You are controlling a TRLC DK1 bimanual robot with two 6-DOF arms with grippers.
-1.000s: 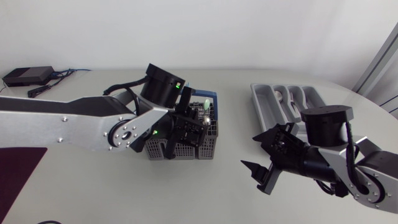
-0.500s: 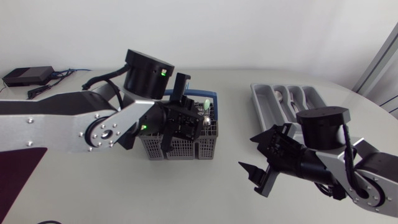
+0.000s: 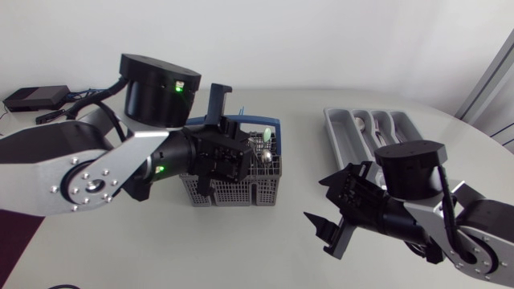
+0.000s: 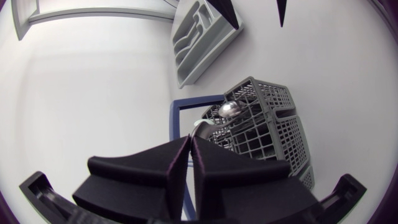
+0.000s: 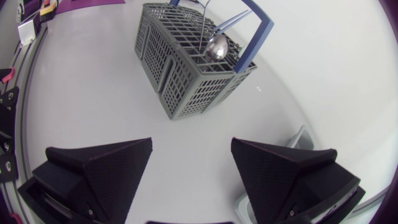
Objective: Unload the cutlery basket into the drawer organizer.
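Observation:
The grey cutlery basket (image 3: 233, 189) (image 4: 267, 124) (image 5: 180, 68) with a blue handle stands mid-table. My left gripper (image 3: 245, 160) (image 4: 191, 138) hovers over it, pointing right and slightly down, fingers pressed together on the wide upper end of a metal utensil (image 3: 261, 145) (image 4: 229, 110) (image 5: 216, 47). The bowl of a spoon not in my grip sits at the basket's top edge. The grey drawer organizer (image 3: 353, 140) (image 4: 199, 43) lies at the back right. My right gripper (image 3: 315, 199) (image 5: 191, 146) is wide open and holds nothing. It is low over bare table, right of the basket and in front of the organizer.
A pale green handle (image 3: 266, 132) sticks up from the basket beside the spoon. Some cutlery (image 3: 363, 123) lies in the organizer's slots. A black box with cables (image 3: 36, 98) sits at the back left, and a purple mat (image 3: 20, 217) at the left edge.
My left arm has risen above the basket and swung a little left, still shut. My right gripper has crept slightly left toward the basket, still open.

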